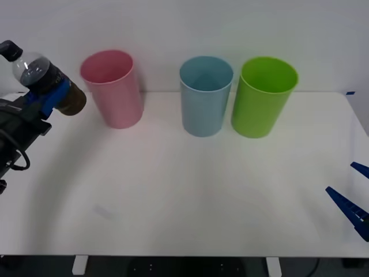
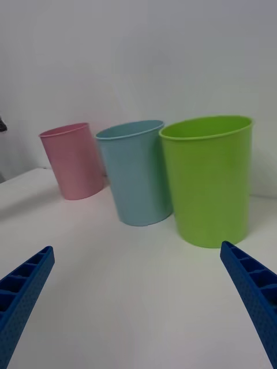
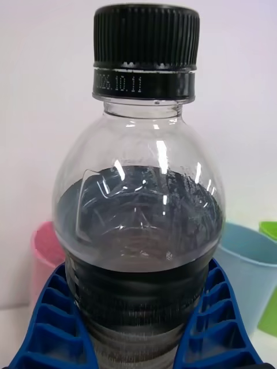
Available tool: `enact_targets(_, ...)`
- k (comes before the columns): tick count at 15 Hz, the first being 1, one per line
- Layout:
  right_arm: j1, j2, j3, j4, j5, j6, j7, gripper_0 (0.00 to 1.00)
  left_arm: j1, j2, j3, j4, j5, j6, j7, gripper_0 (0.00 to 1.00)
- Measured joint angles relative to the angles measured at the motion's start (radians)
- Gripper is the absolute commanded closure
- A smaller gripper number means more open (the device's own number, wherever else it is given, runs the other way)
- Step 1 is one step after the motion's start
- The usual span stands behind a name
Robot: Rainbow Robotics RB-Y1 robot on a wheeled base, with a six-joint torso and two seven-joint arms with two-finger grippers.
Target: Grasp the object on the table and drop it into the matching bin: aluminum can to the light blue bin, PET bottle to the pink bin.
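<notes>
Left end effector (image 1: pixel 53 97) clamped around PET bottle (image 1: pixel 43 81); right end effector (image 2: pixel 138 300) spread wide.

Bottle (image 3: pixel 138 196) clear, black ribbed cap, dark below; beside it pink bin (image 1: pixel 112 88), then light blue bin (image 1: pixel 205 95), green bin (image 1: pixel 263 96); fingers (image 3: pixel 55 323) blue, ribbed.

Three tall plastic bins stood on one white table (image 1: pixel 190 202): one pink bin (image 1: pixel 112 88), one light blue bin (image 1: pixel 204 95) just beside it on the far side from the bottle, and one green bin (image 1: pixel 264 96) beyond the light blue bin. There was one PET bottle (image 1: pixel 43 81), with one black screw cap (image 3: pixel 146 36), near the pink bin. Two grippers were present: the left gripper (image 1: pixel 47 99) clasped round the bottle, and the right gripper (image 1: pixel 353 196), its two blue fingers (image 2: pixel 254 294) spread, well apart from the pink bin.
</notes>
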Motion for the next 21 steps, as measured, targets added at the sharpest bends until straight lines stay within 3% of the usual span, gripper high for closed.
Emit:
enact_targets(2,0.000,0.000,0.000,0.000,0.000,0.000,0.000,0.00,-0.080,0.000,-0.002,0.043,-0.047,0.007,0.034,1.00)
enact_targets(17,0.000,0.000,0.000,0.000,0.000,0.000,0.000,0.00,-0.627,0.000,0.002,0.619,-0.434,0.027,-0.042,1.00)
enact_targets(21,0.000,0.000,0.000,0.000,0.000,0.000,0.000,0.00,-0.721,0.000,-0.001,0.738,-0.485,0.053,-0.060,0.99)
